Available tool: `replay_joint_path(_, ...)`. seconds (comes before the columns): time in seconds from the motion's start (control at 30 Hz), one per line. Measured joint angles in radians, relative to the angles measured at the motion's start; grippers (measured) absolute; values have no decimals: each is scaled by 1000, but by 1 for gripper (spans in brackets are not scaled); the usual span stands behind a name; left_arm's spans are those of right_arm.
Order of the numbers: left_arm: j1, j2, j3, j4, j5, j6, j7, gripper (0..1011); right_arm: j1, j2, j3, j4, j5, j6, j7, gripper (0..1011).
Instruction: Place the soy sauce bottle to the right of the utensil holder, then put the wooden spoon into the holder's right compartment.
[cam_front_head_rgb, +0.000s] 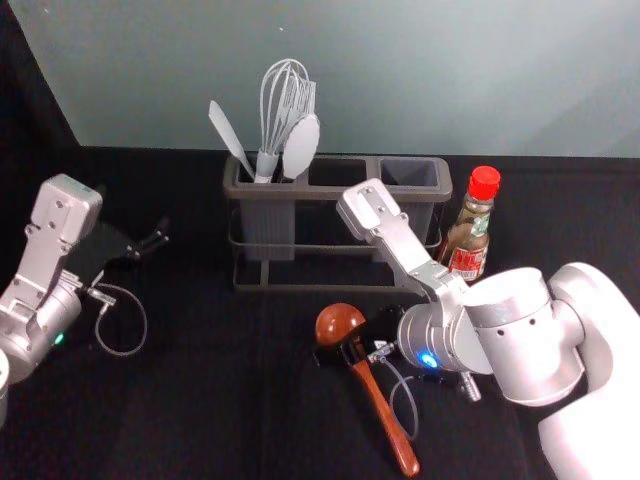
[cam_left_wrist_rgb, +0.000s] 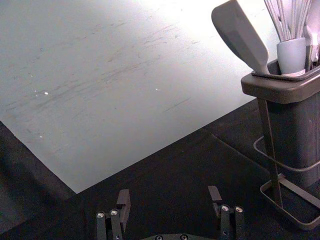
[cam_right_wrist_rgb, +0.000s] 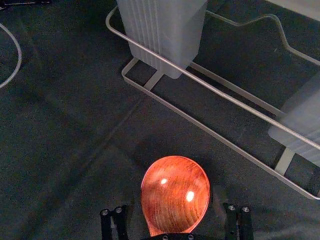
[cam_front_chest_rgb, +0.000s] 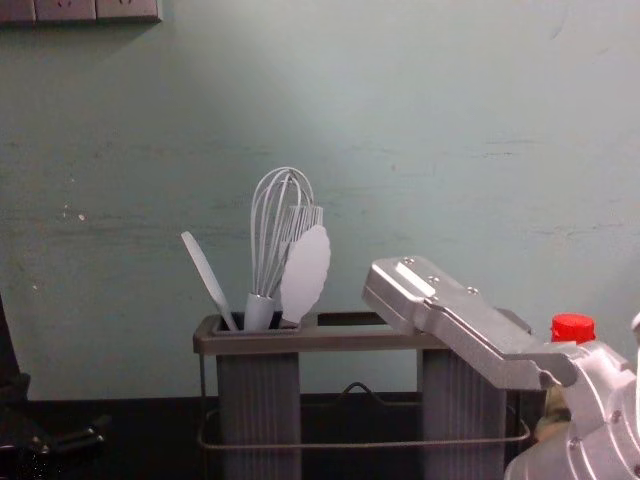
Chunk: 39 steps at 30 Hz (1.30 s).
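On the near side of the utensil holder (cam_front_head_rgb: 320, 192), you have the wooden spoon (cam_front_head_rgb: 384, 415) lying on the dark-covered desk (cam_front_head_rgb: 210, 400), its round bowl toward the holder and its handle slanting back toward you and to the right. Your right gripper (cam_front_head_rgb: 356, 346) is down at the spoon, in front of the holder, with its jaws released and spread; in the right wrist view, you see the glossy bowl between them. Your right arm (cam_front_head_rgb: 520, 310) reaches in from the holder's right, partly across its right end in the head view. Just beside the holder, on its right, you find the soy sauce bottle (cam_front_head_rgb: 468, 240) standing upright with its red cap on. Your left gripper (cam_front_head_rgb: 140, 225) hangs parked, off to the holder's left, its jaws also released, held well apart. In the holder's left compartment, you see a whisk (cam_front_head_rgb: 270, 115), a white spatula (cam_front_head_rgb: 229, 135) leaning out to the left, and a pale, broad-headed utensil (cam_front_head_rgb: 301, 147) on the right of the whisk. Behind the holder, you face a pale green wall (cam_front_head_rgb: 440, 80).
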Motion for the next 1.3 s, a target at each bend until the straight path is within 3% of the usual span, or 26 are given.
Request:
replay_joint_path(0.73,0,0,0,0,0,0,0,1011,37,-39,-5,76,-56,-8,25,1003)
replay_joint_path(1.0,0,0,0,0,0,0,0,1011,29,-46,7,74,-70,-15,33,850)
replay_joint_path(1.3,0,0,0,0,0,0,0,1011,4,-41,22,27,-81,-10,49,842)
